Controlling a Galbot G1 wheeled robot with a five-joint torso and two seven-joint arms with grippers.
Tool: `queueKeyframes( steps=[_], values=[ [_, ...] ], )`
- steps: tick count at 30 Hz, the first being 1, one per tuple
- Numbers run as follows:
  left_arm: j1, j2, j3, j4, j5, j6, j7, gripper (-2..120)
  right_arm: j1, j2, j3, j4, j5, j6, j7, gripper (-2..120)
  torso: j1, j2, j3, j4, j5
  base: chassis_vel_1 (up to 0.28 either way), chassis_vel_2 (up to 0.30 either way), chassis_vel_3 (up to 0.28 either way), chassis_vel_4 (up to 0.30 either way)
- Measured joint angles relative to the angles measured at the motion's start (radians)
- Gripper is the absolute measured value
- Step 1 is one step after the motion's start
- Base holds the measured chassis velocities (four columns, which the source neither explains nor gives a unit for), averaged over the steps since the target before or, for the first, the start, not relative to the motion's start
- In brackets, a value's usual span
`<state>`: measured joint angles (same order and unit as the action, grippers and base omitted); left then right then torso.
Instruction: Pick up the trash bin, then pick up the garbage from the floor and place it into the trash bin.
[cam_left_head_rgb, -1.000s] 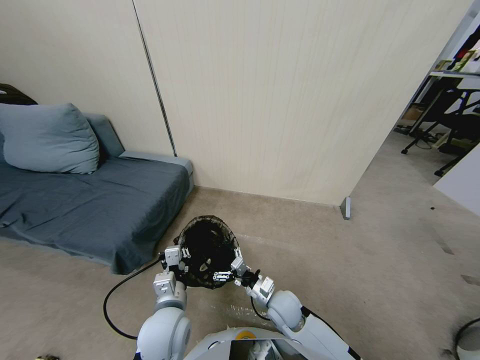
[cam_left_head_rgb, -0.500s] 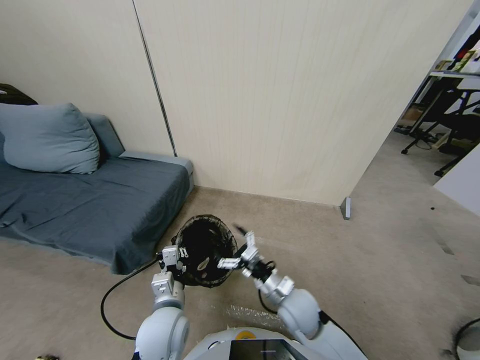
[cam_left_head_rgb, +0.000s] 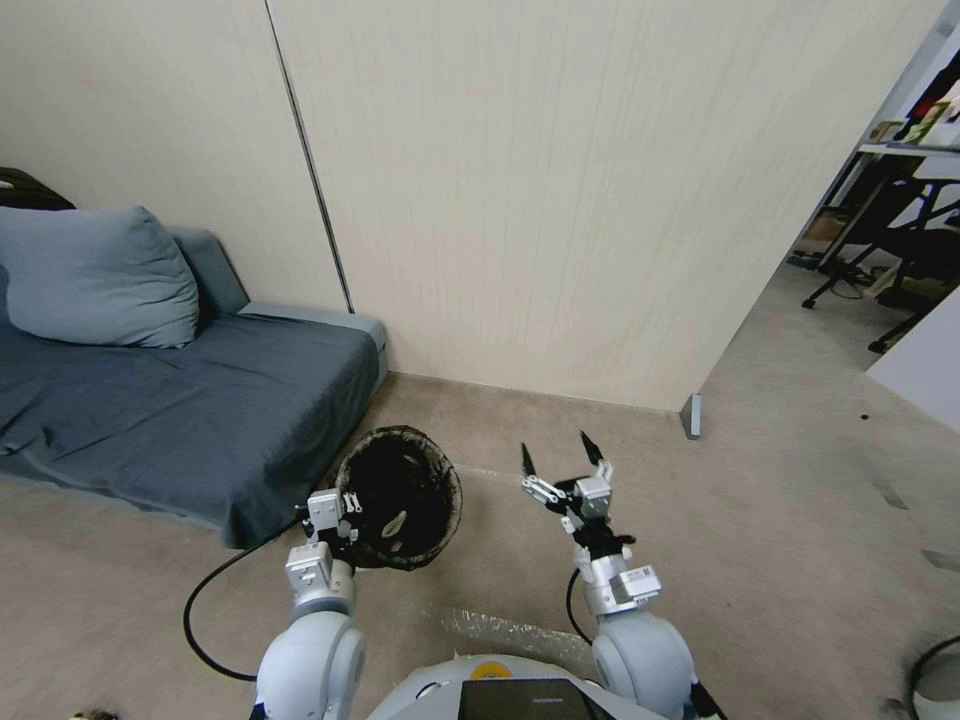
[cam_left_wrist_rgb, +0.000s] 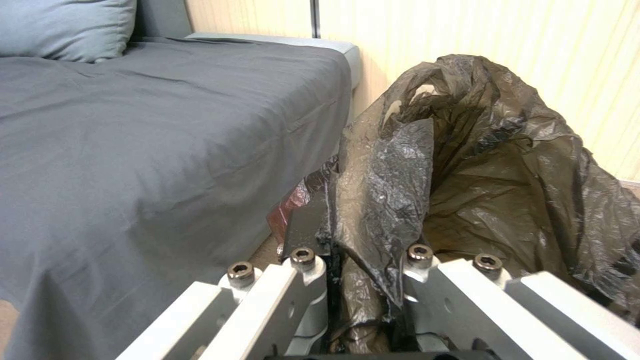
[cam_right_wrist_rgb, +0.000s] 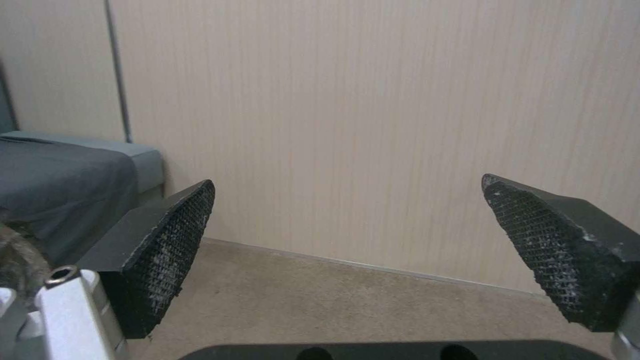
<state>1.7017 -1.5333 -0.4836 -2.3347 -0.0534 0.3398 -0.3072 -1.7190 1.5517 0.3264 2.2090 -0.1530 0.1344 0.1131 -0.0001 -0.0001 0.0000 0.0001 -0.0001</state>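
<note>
My left gripper (cam_left_head_rgb: 338, 512) is clamped on the near rim of the trash bin (cam_left_head_rgb: 400, 497), held up beside the sofa (cam_left_head_rgb: 180, 410), mouth tipped toward me. My right gripper (cam_left_head_rgb: 558, 458), jaws spread and empty, hangs just right of the bin, pointing at the wall (cam_left_head_rgb: 560, 200). No garbage in reach of either.

Crinkled glossy black plastic bag (cam_left_wrist_rgb: 507, 165), matt grey cloth sofa (cam_left_wrist_rgb: 133, 130), rough-textured pincer pads (cam_right_wrist_rgb: 175, 235)

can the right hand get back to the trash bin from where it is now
Probably yes. The right hand is open and empty, hanging over bare floor beside the trash bin, with nothing between them. The left hand grips the bin's near rim.
</note>
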Motion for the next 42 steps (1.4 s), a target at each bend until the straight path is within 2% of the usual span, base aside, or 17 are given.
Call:
queueKeyframes(
  steps=[14, 23, 42],
  values=[
    [0.008, 0.004, 0.006, -0.004, -0.003, -0.007, -0.003, 7, 0.007, -0.001, 0.004, -0.016, -0.005, 0.007, -0.001, 100, 0.000, 0.000, 0.000, -0.0001, 0.0000, 0.000, 0.000, 0.000, 0.000],
    [0.020, 0.007, 0.011, -0.013, -0.001, 0.005, -0.004, 7, 0.022, -0.009, 0.006, -0.019, 0.055, 0.025, -0.005, 100, 0.000, 0.000, 0.000, -0.0001, 0.0001, 0.024, 0.018, 0.015, 0.020],
    [0.072, 0.012, 0.041, -0.032, -0.028, 0.048, -0.007, 7, 0.073, -0.027, 0.024, -0.026, 0.071, 0.033, 0.006, 100, 0.000, 0.000, 0.000, 0.0001, 0.0001, 0.101, 0.098, 0.103, 0.097]
  ],
)
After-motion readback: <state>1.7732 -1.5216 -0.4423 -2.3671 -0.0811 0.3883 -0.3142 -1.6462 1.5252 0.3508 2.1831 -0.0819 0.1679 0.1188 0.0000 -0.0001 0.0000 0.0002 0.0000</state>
